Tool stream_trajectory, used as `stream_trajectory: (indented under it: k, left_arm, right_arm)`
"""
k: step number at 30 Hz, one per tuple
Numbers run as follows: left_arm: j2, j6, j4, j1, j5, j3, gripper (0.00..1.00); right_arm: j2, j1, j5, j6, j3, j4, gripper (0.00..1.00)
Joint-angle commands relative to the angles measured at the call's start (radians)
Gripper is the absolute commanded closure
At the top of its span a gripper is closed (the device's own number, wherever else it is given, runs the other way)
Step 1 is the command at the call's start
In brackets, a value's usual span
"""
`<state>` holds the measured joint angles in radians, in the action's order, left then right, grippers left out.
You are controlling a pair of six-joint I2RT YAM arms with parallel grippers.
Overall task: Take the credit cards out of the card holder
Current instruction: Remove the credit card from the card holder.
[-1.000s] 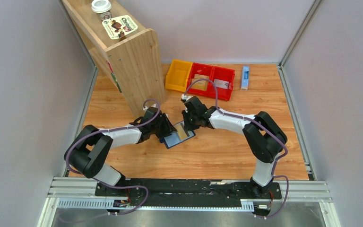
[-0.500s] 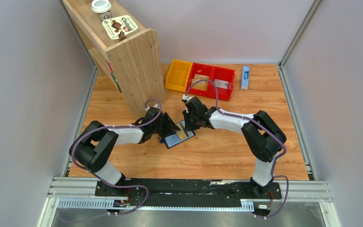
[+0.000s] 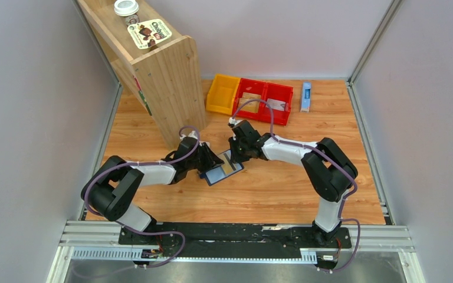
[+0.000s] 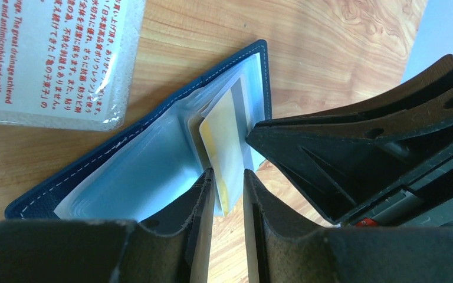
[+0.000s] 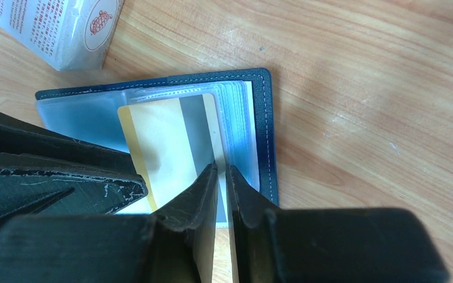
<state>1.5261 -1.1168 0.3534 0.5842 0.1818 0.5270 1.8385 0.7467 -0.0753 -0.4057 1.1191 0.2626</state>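
The navy card holder (image 3: 217, 175) lies open on the table between both arms, its pale blue sleeves (image 4: 135, 171) facing up. One tan-yellow credit card (image 4: 227, 138) with a grey stripe sticks partly out of a sleeve (image 5: 159, 138). My left gripper (image 4: 228, 174) is open by a narrow gap, and the card's free corner sits between its fingers, close to the left one. My right gripper (image 5: 221, 168) is shut at the card's edge (image 5: 236, 118), beside its grey stripe. In the top view, the left gripper (image 3: 209, 165) and the right gripper (image 3: 234, 158) meet over the holder.
A white packet with red print (image 4: 53, 53) lies just beyond the holder (image 5: 65, 23). A tall wooden shelf (image 3: 159, 76) stands behind the left arm. A yellow bin (image 3: 223, 94), red bins (image 3: 265, 100) and a slim blue-and-white box (image 3: 306, 96) sit at the back.
The left gripper's jaws have narrowed around the card's corner, and the left arm's elbow has shifted a little. The right arm and the card holder have stayed put.
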Motion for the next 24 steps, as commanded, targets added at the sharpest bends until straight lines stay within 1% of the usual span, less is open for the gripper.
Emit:
stream_trajectory:
  k: [1, 3, 4, 5, 11, 16, 20, 21, 24]
  left_arm:
    - [-0.041, 0.003, 0.124, 0.019, 0.022, 0.01, 0.69]
    - [-0.029, 0.002, 0.143, 0.022, 0.03, 0.008, 0.72]
    - [-0.026, 0.002, 0.162, 0.025, 0.031, 0.005, 0.75]
    - [-0.02, 0.005, 0.173, 0.029, 0.03, 0.002, 0.76]
    - [0.028, 0.037, 0.277, 0.055, 0.012, -0.019, 0.77]
    - [0.101, 0.046, 0.334, 0.072, -0.004, -0.019, 0.72]
    - [0.141, -0.018, 0.345, 0.072, -0.045, -0.059, 0.65]
    - [0.141, -0.037, 0.335, 0.072, -0.057, -0.065, 0.62]
    - [0.137, -0.055, 0.279, 0.072, -0.082, -0.074, 0.6]
  right_arm:
    - [0.039, 0.003, -0.012, -0.01, -0.033, 0.026, 0.83]
    - [0.041, 0.0, -0.015, -0.012, -0.033, 0.026, 0.83]
    - [0.041, 0.0, -0.015, -0.012, -0.031, 0.026, 0.83]
    - [0.042, 0.0, -0.021, -0.013, -0.033, 0.026, 0.83]
    - [0.061, -0.001, -0.046, -0.025, -0.031, 0.026, 0.83]
    - [0.077, -0.003, -0.061, -0.033, -0.031, 0.024, 0.84]
    - [0.077, -0.009, -0.066, -0.036, -0.038, 0.024, 0.84]
    - [0.074, -0.013, -0.064, -0.038, -0.041, 0.023, 0.84]
    - [0.068, -0.017, -0.066, -0.038, -0.05, 0.02, 0.84]
